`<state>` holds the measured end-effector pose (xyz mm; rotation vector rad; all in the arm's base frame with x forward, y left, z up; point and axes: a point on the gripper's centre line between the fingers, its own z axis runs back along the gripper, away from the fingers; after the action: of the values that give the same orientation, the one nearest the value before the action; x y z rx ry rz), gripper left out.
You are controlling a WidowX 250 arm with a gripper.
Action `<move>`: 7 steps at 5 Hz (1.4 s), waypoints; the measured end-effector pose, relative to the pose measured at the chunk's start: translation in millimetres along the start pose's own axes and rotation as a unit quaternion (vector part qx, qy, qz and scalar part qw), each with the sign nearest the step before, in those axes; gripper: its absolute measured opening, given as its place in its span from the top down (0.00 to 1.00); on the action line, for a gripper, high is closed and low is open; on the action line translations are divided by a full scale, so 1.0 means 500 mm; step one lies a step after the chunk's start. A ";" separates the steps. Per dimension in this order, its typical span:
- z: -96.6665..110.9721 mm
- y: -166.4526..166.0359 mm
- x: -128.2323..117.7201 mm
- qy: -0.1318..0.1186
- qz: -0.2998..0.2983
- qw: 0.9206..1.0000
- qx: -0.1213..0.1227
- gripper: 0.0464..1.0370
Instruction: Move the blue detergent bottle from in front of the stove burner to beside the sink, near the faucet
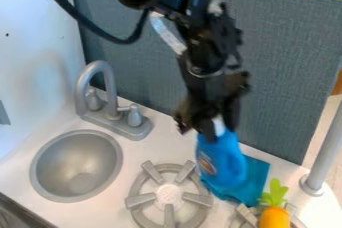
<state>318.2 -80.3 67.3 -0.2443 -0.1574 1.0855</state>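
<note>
Over the flat teal cloth (255, 182): we see the smooth blue bottle with a white top (224, 162), near-upright.
Tool (220, 130): black, two-fingered, closed around the white top.
Handling: we judge it light, firm, slightly slippery; best gripped at the neck.
Around: round grey burner (139, 201), orange toy carrot (274, 218), grey sink (75, 159).
</note>
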 end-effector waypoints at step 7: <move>-0.119 0.056 0.288 0.017 0.130 0.991 0.022 0.55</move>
<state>374.9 52.8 3.2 -0.2484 -0.0722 1.3419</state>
